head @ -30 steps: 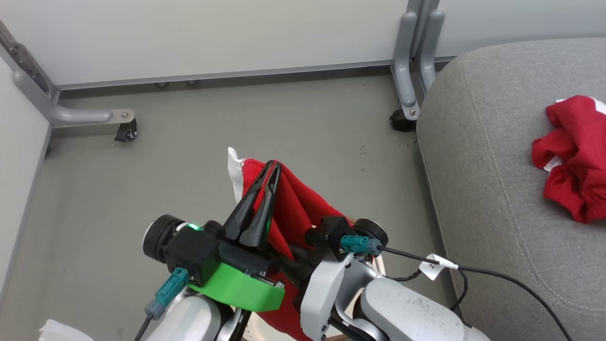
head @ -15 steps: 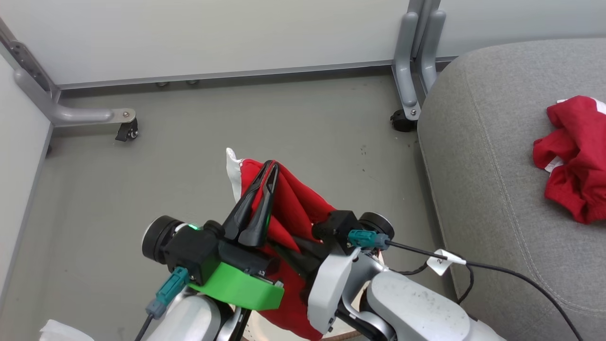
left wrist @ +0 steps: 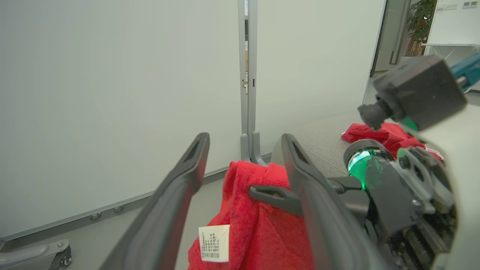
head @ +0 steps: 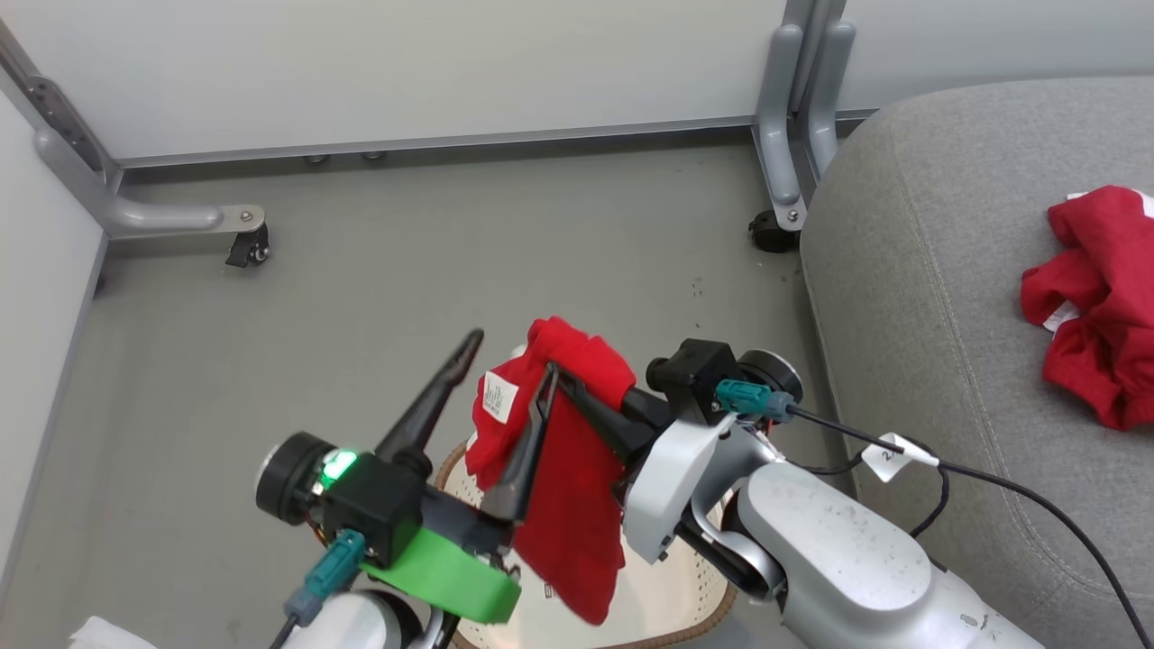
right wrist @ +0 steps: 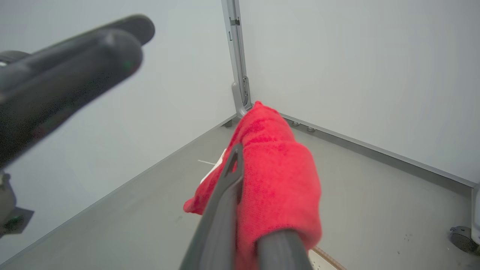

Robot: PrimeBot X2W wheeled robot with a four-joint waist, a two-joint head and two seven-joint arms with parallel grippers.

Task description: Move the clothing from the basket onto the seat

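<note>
Over grey floor, clothing hangs clamped in right tool.

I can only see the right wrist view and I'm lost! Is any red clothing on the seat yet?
Observer: Yes, one crumpled red garment lies on the grey seat, over on your right.
Operator: Where's the basket?
Observer: On the floor, right below your held garment.
Operator: Is the left gripper squeezing it too?
Observer: No, its jaws stand wide open.
</note>
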